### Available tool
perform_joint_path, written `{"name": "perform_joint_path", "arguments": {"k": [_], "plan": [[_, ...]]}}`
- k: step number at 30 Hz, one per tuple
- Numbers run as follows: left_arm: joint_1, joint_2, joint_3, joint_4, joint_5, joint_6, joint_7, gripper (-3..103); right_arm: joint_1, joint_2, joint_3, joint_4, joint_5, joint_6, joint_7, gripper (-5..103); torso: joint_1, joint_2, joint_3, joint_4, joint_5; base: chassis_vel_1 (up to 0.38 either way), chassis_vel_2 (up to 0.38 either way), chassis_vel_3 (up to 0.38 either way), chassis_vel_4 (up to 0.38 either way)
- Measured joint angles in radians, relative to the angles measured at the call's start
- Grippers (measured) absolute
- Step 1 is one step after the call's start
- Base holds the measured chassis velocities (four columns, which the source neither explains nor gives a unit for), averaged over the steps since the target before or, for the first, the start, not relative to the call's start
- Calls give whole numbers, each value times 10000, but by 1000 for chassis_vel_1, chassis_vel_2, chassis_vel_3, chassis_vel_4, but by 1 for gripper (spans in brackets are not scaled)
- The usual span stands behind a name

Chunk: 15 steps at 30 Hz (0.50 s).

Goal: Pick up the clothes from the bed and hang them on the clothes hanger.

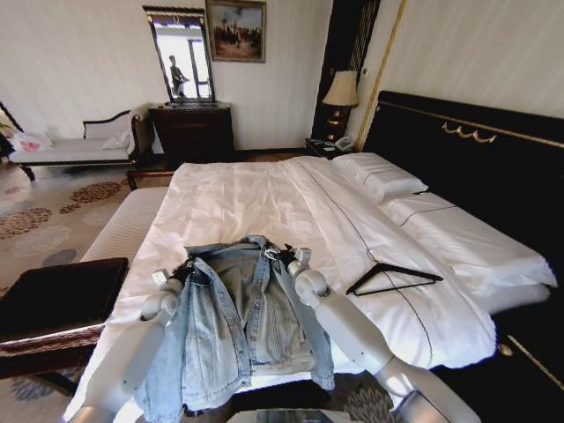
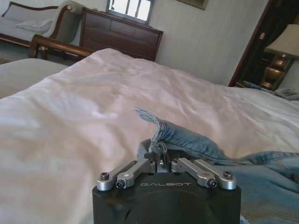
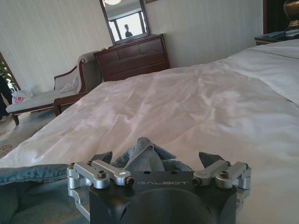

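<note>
Left to right, we see the left gripper [image 1: 182,270] at the near edge of the bed [image 1: 229,207], its jaws clenched on the left shoulder of the denim jacket [image 1: 233,322]. In the left wrist view the same gripper [image 2: 161,161] pinches a bunched fold of blue cloth [image 2: 161,133] that rises above the white sheet [image 2: 70,121].

The jacket hangs open-fronted between the two arms, collar uppermost at the bed's near edge, its body and sleeves draping down over that edge toward the floor.

The right gripper [image 1: 286,256] sits at the jacket's other shoulder, just beside the collar. In the right wrist view this gripper [image 3: 156,165] has its jaws spread wide, with a peak of denim [image 3: 145,154] standing between them; we cannot tell whether the cloth is truly gripped.

Farther right, the black clothes hanger [image 1: 393,277] lies flat on the white sheet near the pillows, well apart from the jacket, across the thin dark seam line [image 1: 352,229]. Two white pillows [image 1: 379,176] rest against the black headboard [image 1: 476,159] at the far right.
</note>
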Motion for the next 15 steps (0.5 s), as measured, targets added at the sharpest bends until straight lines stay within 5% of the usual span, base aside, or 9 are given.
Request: {"name": "perform_joint_path", "arguments": {"k": [15], "plan": [[140, 418, -135, 425, -235, 4, 168, 9, -117, -103, 72, 276, 146, -67, 64, 100, 1, -1, 0, 0, 0, 0, 0, 0, 0]]}}
